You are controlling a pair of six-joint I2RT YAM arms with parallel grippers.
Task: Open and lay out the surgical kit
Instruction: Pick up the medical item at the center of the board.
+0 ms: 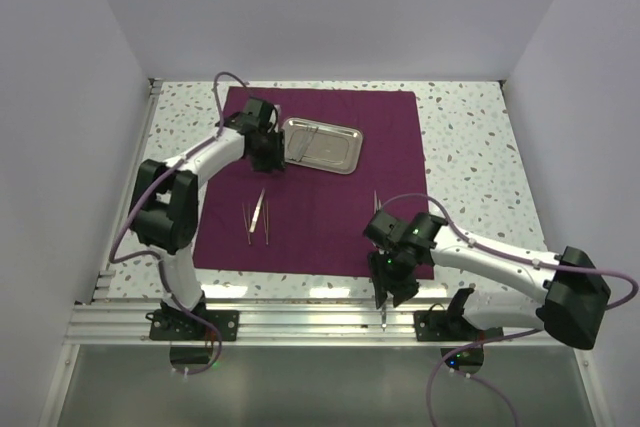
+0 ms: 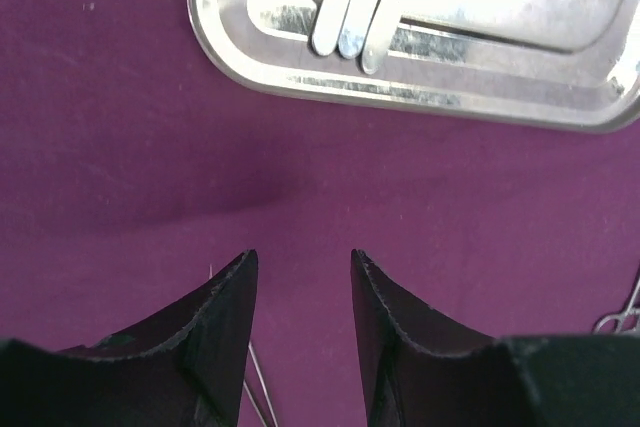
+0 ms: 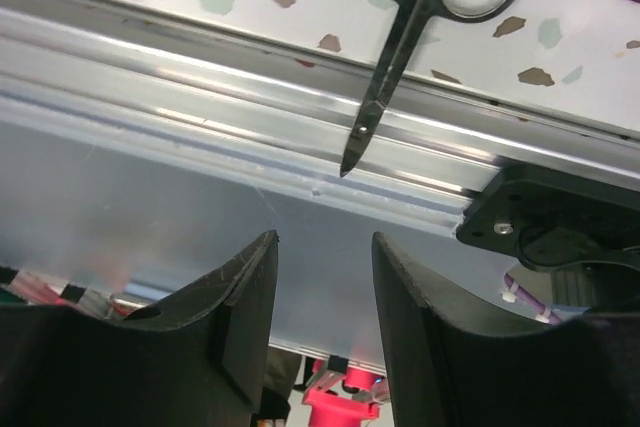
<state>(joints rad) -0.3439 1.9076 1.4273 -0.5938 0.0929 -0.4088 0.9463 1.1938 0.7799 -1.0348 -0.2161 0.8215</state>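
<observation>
The maroon cloth point(image 1: 330, 217) lies spread flat on the table. The steel tray point(image 1: 322, 145) sits on its far part, with flat silver instruments point(image 2: 350, 7) inside. My left gripper point(image 1: 272, 159) hovers over the cloth just off the tray's near-left edge point(image 2: 300, 77), open and empty point(image 2: 303, 262). Thin instruments point(image 1: 256, 219) lie on the cloth's left part, and one more point(image 1: 377, 202) lies to the right. Scissors point(image 3: 400, 57) lie at the table's front edge, tips out over the metal rail point(image 1: 383, 315). My right gripper point(image 1: 392, 292) is open and empty point(image 3: 325, 247) above the scissors' blades.
An aluminium rail point(image 3: 200, 77) runs along the table's front edge. A black mount plate point(image 3: 560, 227) of the right arm sits beside it. White walls enclose the speckled table point(image 1: 470, 147) at the left, back and right.
</observation>
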